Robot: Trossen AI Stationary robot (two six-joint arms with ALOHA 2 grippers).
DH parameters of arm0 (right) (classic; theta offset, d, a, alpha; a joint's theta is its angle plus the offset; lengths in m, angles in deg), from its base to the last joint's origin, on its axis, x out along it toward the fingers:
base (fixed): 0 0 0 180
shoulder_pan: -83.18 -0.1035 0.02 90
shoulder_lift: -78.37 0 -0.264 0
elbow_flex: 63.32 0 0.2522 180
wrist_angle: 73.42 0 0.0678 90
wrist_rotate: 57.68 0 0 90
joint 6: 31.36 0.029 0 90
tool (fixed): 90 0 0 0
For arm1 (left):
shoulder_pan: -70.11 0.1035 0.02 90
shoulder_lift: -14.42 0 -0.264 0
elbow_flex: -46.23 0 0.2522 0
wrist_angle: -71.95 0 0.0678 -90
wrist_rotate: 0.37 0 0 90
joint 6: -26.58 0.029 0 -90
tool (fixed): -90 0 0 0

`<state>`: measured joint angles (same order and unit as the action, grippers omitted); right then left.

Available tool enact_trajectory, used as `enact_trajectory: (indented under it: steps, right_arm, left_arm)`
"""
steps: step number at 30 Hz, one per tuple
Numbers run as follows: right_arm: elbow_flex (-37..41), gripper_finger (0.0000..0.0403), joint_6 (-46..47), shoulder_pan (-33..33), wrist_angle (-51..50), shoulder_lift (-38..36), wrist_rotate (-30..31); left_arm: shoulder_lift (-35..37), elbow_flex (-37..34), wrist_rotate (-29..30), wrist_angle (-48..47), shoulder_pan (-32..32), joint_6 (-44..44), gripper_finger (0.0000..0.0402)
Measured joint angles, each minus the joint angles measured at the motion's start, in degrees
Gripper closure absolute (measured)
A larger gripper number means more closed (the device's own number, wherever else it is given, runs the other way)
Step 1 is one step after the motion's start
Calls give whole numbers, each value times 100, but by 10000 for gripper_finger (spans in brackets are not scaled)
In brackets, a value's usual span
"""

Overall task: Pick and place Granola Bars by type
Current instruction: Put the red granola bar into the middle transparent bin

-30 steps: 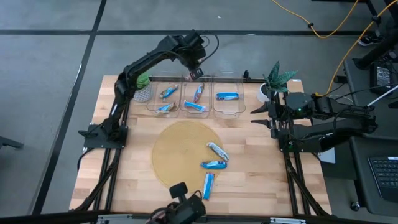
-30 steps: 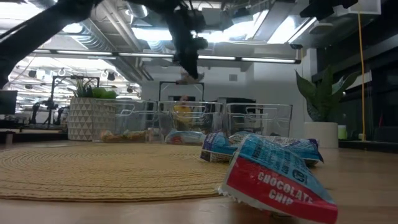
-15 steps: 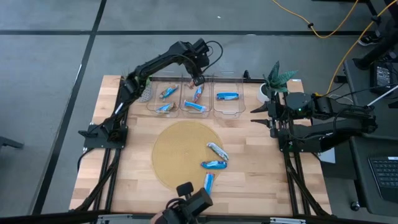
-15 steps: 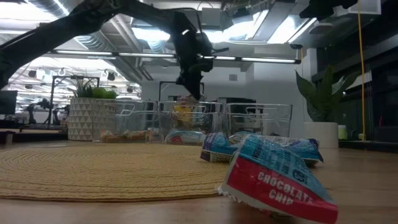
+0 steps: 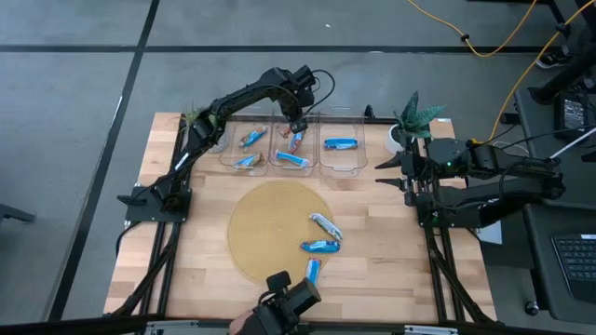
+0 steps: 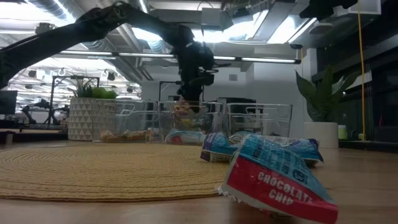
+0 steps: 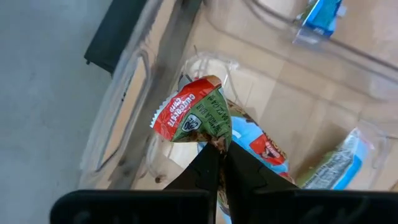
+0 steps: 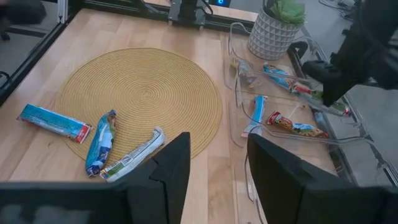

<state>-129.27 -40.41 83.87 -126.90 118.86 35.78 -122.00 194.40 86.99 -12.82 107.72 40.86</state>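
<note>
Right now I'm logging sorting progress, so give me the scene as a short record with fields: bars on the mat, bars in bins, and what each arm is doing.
bars on mat: three granola bars on the round woven mat
left bin: two bars
middle bin: two lying bars, one more being lowered in
right bin: one blue bar
left gripper: over the middle bin, fingers shut on a red-ended bar
right gripper: waits at the table's right edge, holds nothing
</note>
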Motion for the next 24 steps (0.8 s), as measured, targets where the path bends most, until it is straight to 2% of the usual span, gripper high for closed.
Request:
enact_trajectory:
  steps: [15, 24]
  right_arm:
    - [0, 241, 0, 0, -2, 0, 4]
    - [0, 241, 0, -1, -2, 0, 4]
  left_arm:
    - [-463, -13, 22, -68, 17, 5, 399]
    - [-479, -437, 71, 147, 2, 2, 399]
